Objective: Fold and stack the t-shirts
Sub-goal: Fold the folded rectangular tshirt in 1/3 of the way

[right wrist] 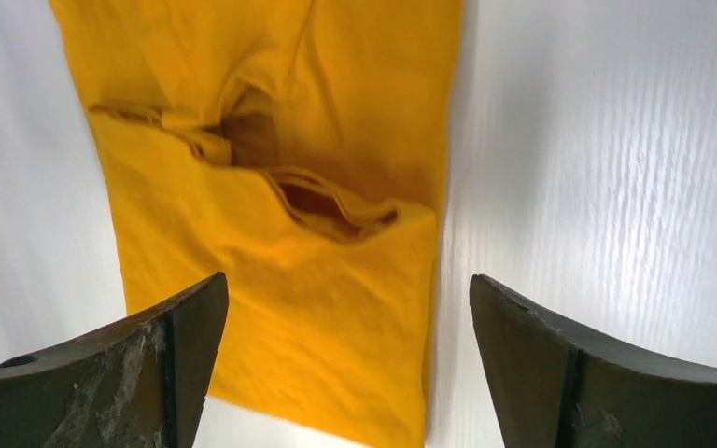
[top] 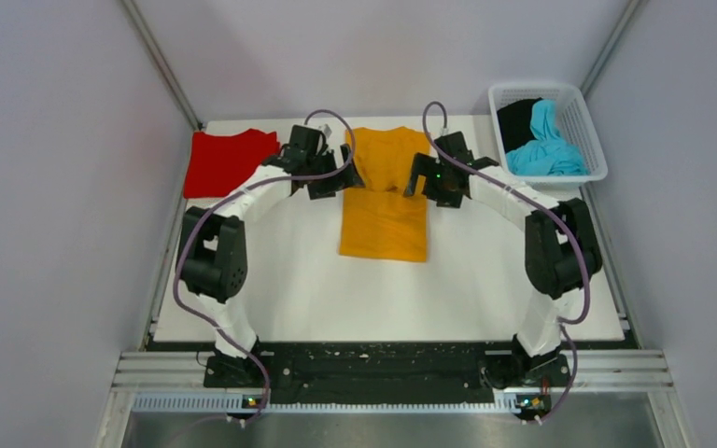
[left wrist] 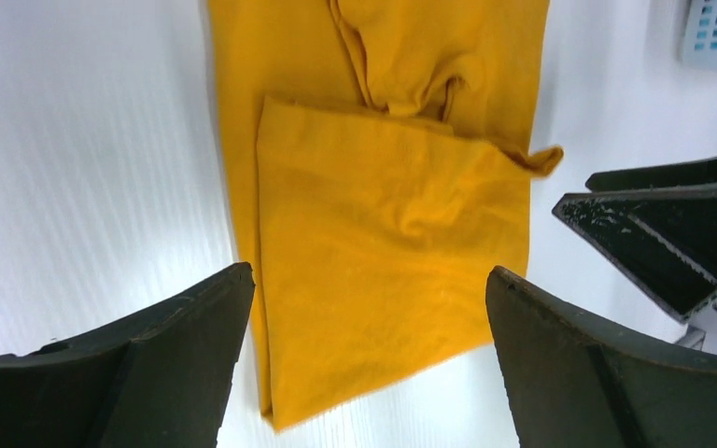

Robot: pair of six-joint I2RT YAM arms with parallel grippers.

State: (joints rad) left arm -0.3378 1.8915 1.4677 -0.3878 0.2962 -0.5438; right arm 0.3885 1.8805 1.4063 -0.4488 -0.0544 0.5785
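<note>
Left claw (left wrist: 369, 280) gapes wide, empty, over the left edge of the partly folded orange-yellow t-shirt (top: 385, 201) on the table (top: 317, 289); the red t-shirt (top: 227, 161) lies flat farther left. Right claw (right wrist: 347, 280) hangs equally wide over the shirt's right edge. Black t-shirt (top: 520, 121) and cyan-blue t-shirt (top: 546, 145) sit in the white basket (top: 590, 140), far right.

No readable text, label, brand or number shows on anything in these views.
</note>
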